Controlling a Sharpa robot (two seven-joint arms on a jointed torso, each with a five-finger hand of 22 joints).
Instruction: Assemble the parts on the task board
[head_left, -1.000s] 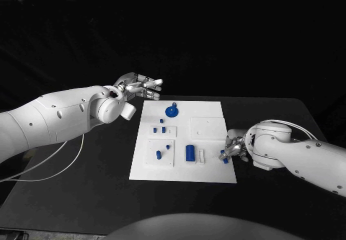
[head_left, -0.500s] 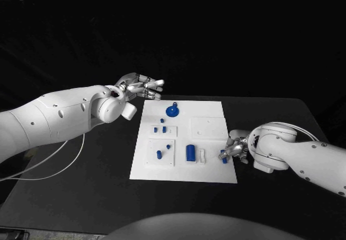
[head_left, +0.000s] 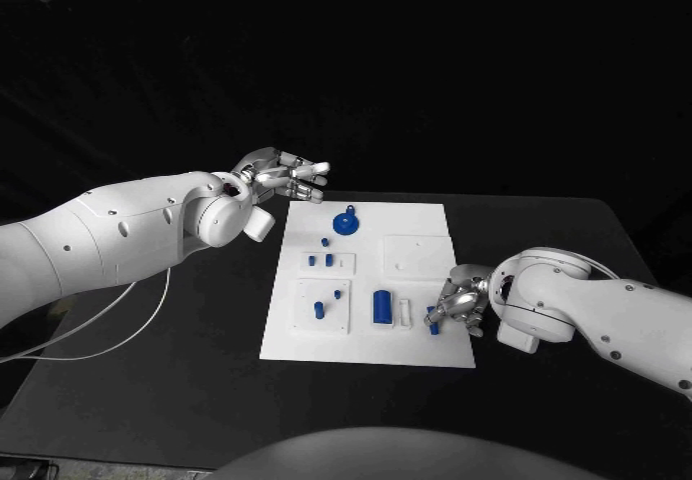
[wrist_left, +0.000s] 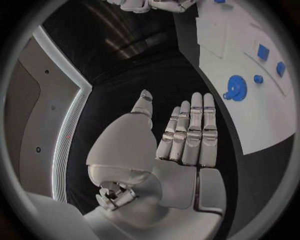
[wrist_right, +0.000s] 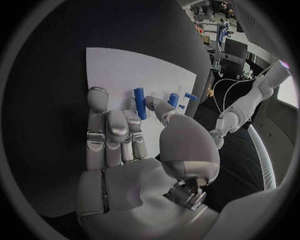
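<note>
The white task board (head_left: 418, 345) lies in the middle of the black table. On it are a round blue gear-like part (head_left: 345, 222), a tall blue cylinder (head_left: 381, 306) and several small blue pieces. My right hand (head_left: 459, 300) hovers over the board's near right edge and pinches a blue peg (head_left: 433, 326). In the right wrist view, that peg (wrist_right: 139, 103) stands between thumb and fingers above the board (wrist_right: 119, 65). My left hand (head_left: 284, 173) is raised off the board's far left corner, holding nothing. Its fingers (wrist_left: 190, 132) are straight, with the gear (wrist_left: 236, 88) beyond them.
A white cable (head_left: 108, 325) loops over the table at the left, under my left arm. A raised white square (head_left: 415, 255) sits on the board's right half. Bare black table lies on both sides of the board and in front of it.
My right hand has moved a little left, further over the board's right edge, carrying the blue peg. The left hand has hardly moved.
</note>
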